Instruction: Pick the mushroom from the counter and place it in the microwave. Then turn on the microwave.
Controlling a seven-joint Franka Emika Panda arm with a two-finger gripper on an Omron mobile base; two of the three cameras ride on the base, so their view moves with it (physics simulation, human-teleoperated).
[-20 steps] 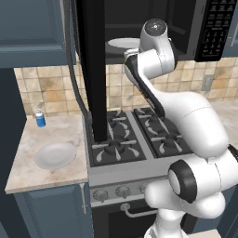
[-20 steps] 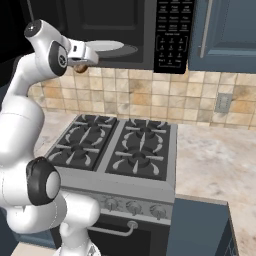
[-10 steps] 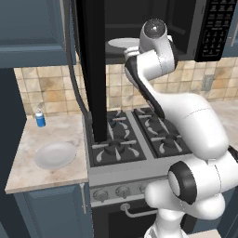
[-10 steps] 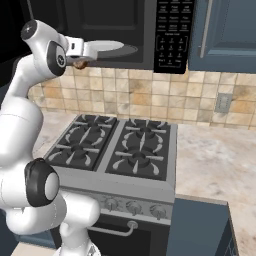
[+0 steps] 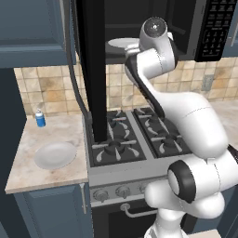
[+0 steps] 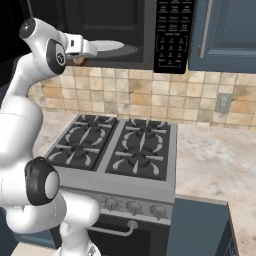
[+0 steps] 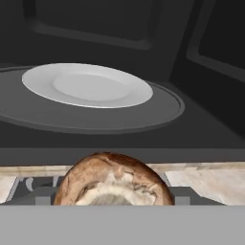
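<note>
On the left, the microwave (image 5: 204,28) is seen with its door swung wide, a white plate (image 7: 86,85) lying on the turntable inside. Just at the cavity's mouth the mushroom (image 7: 112,181) is carried in the gripper (image 6: 80,56), jaws set wide around the cap. It is judged light, soft and easily bruised, so a gentle hold across the cap's sides is favoured. Its pale underside is turned towards the hand camera; being roundish, no clear long axis is shown.
</note>
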